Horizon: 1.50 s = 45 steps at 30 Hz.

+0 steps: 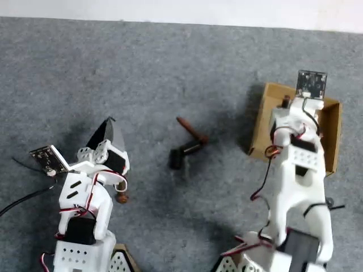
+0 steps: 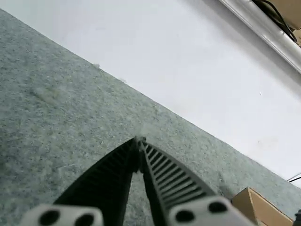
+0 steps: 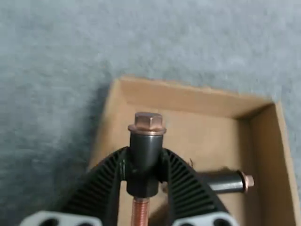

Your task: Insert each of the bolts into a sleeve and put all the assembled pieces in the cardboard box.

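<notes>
Holding a finished piece over the cardboard box with the right pincer, squeezed tight on its black sleeve, copper bolt head at one end and the threaded end sticking out the other. Inside the box, a second piece, lying on its side near a wall.

Looks like the drop-off step for this one. Next, probably: go down a little, open up over the bare box floor, and let go without bumping the piece lying there.

Left pincer pressed together at the tips, holding nothing, raised well above the grey tabletop and well apart from the box.

Out on the tabletop between the two arms, a loose bolt and two loose sleeves, very close to each other, maybe touching, hard to tell. Just beside the left arm, another small bolt.

Not done yet, by the look of it: more parts to join and carry over.
</notes>
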Motion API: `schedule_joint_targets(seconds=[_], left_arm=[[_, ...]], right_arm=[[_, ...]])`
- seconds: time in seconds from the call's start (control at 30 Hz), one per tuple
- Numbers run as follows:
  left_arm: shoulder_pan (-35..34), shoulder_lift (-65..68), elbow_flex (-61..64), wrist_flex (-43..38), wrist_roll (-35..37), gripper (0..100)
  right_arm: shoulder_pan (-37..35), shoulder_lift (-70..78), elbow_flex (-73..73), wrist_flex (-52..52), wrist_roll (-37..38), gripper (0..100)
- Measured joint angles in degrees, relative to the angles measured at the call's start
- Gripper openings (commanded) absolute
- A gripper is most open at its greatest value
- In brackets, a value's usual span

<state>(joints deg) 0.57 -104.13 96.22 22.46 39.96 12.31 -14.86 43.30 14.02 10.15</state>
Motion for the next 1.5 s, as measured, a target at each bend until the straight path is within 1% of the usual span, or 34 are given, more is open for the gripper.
schedule_joint_targets(seconds=[0.07, 0.2, 0.27, 0.53, 0.63, 0.8, 0.93, 1.17, 1.27, 1.37, 1.5], left_arm=[[0.0, 0.0, 0.0, 0.0, 0.0, 1], [0.0, 0.0, 0.0, 0.0, 0.0, 1], [0.0, 0.0, 0.0, 0.0, 0.0, 1], [0.0, 0.0, 0.0, 0.0, 0.0, 1], [0.0, 0.0, 0.0, 0.0, 0.0, 1], [0.0, 0.0, 0.0, 0.0, 0.0, 1], [0.0, 0.0, 0.0, 0.0, 0.0, 1], [0.0, 0.0, 0.0, 0.0, 0.0, 1], [0.0, 0.0, 0.0, 0.0, 0.0, 1], [0.0, 0.0, 0.0, 0.5, 0.0, 1], [0.0, 0.0, 0.0, 0.7, 0.0, 1]], right_arm=[[0.4, 3.2, -1.1, 0.0, 0.0, 2.8], [0.2, 5.6, -1.3, 0.0, 0.0, 14.0], [0.2, 5.6, -1.5, -0.1, -0.1, 17.7], [-1.0, 5.6, -2.3, -0.4, -0.1, 18.3], [-1.0, 5.6, -2.3, 1.7, -0.4, 18.3], [-2.9, 3.7, -1.5, 4.0, -6.6, 18.3], [-6.3, -5.5, 3.9, 4.0, -10.6, 18.3], [-18.1, -28.3, 19.7, 4.0, -11.3, 18.3], [-21.8, -38.7, 26.5, 4.0, -11.3, 18.3], [-23.6, -48.2, 32.8, 4.0, -11.3, 18.3], [-23.9, -58.7, 39.9, 4.0, -11.3, 18.3]])
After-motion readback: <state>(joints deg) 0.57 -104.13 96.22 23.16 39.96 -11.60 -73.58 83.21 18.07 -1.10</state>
